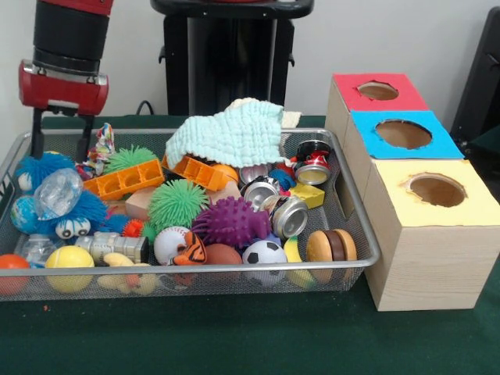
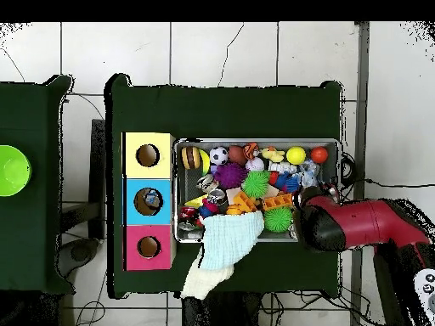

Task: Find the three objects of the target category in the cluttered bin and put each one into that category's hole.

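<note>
**Inspector:** Start at your left in the front view. The gripper (image 1: 59, 137) hangs over the far left corner of the wire bin (image 1: 367, 248). Its jaws are spread, two dark fingers (image 1: 37, 134) pointing down at a slant with clear air between them, holding nothing. The tips sit just above the blue fuzzy toy (image 1: 48, 205); I cannot tell whether they touch it.

**Operator:** Which category am I after?

**Inspector:** Nothing visible settles that. My judgement: the crushed drink cans are a likely set. One silver can (image 1: 113, 248) lies on its side near the front left, long axis running left to right, nearer the camera than the jaws and a little to their right. Two more cans (image 1: 290, 216) cluster right of centre beside the purple spiky ball (image 1: 232, 220), and a red-topped can (image 1: 314, 162) sits near the far right wall. All are well apart from the jaws.

**Operator:** And the holes?

**Inspector:** The wooden box (image 1: 426, 258) stands on the tabletop (image 1: 234, 336) just beside the bin's right end, with red (image 1: 378, 91), blue (image 1: 403, 133) and yellow holes (image 1: 437, 190). You would need to carry anything the full length of the bin, left to right.

**Operator:** Obstructions?

**Inspector:** A pale green cloth (image 1: 230, 134) drapes over the far middle and may hide items.
</note>
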### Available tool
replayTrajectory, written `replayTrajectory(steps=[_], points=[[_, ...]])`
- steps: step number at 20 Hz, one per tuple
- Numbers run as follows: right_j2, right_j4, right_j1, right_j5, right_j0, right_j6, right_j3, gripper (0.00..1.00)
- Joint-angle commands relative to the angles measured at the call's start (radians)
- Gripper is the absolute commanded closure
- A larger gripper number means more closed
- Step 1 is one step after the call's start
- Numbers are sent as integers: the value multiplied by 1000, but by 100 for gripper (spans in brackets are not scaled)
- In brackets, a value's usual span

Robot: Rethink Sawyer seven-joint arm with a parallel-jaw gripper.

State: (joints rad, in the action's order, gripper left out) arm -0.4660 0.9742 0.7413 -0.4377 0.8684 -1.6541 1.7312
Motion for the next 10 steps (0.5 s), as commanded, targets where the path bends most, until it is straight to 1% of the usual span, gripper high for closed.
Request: replayTrajectory(steps=[1, 7, 10], points=[[-115, -25, -72, -168, 6, 356, 68, 0], [-120, 4, -73, -162, -11, 341, 49, 0], [-108, 46, -53, -132, -33, 319, 38, 0]])
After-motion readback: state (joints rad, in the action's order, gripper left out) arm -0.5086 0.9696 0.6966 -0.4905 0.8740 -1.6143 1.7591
